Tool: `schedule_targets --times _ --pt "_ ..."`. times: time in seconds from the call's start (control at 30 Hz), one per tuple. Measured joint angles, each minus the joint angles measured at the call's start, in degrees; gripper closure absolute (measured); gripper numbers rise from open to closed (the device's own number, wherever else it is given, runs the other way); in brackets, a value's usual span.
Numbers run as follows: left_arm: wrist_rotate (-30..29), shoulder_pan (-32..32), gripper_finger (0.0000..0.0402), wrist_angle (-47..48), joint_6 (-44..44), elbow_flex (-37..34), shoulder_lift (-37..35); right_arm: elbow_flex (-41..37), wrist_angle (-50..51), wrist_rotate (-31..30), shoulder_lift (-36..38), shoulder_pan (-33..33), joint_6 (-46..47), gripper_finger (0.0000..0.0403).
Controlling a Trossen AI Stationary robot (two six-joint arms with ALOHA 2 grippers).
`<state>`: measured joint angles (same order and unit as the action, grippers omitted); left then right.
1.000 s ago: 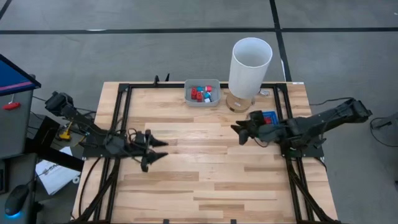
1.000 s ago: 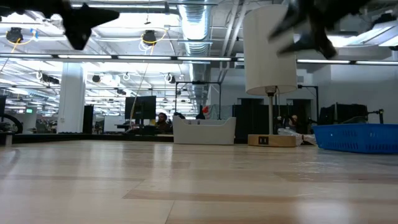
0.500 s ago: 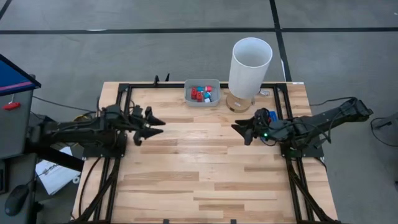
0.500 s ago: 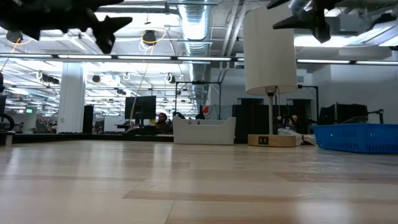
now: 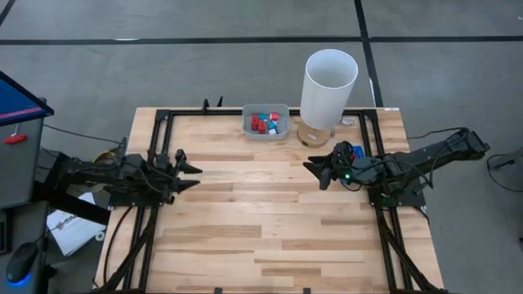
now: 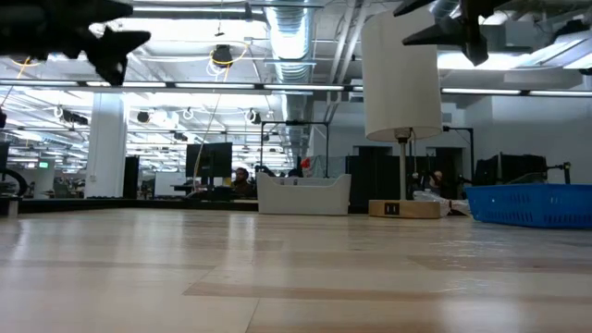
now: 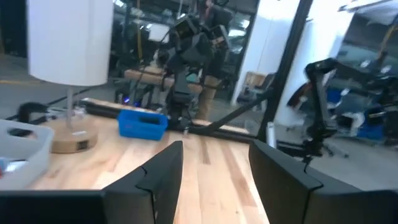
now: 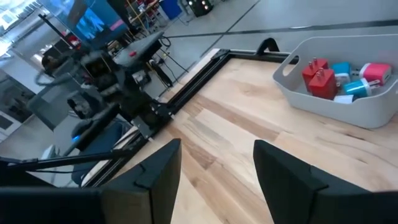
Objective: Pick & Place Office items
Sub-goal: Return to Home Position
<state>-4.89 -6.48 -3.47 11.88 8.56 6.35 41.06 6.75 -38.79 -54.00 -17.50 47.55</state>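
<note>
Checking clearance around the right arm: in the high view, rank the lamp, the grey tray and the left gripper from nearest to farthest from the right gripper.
Measured from the right gripper, open on the right side:
1. lamp, just beyond it on the far side.
2. grey tray, farther left on the far side.
3. left gripper, opposite it on the left side.

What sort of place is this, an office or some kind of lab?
Probably a robotics lab in a big open hall, not an office: bare ceiling ducts and strip lights overhead, desks with monitors far behind, and a wooden table set in a black frame.
</note>
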Motion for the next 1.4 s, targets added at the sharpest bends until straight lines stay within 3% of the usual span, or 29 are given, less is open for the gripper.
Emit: schedule_targets --times 0.2,0.67,0.9,1.1,1.4 --pt "-1.42 -3.34 0.0221 -4.5 0.44 -7.85 -5.69 0.0 -1.91 -0.08 0.0 -0.07 -0.08 0.021" --pt "-0.73 -3.22 0.0221 1.41 -7.8 -8.13 -5.91 0.0 -6.98 -0.23 -4.01 -0.53 -1.2 0.021" --pt "-0.62 -0.14 0.0221 1.6 -11.16 -8.13 -6.06 0.0 -10.58 -0.23 -6.49 -0.52 -1.06 0.021" --pt "4.91 4.19 0.0223 2.48 -10.81 -8.11 -5.65 0.0 -11.9 -0.23 -6.75 -0.54 -1.32 0.021" --pt "2.74 7.69 0.0225 1.53 -8.31 -8.2 -0.31 0.0 -15.45 0.27 -6.75 -0.7 -3.92 0.021"
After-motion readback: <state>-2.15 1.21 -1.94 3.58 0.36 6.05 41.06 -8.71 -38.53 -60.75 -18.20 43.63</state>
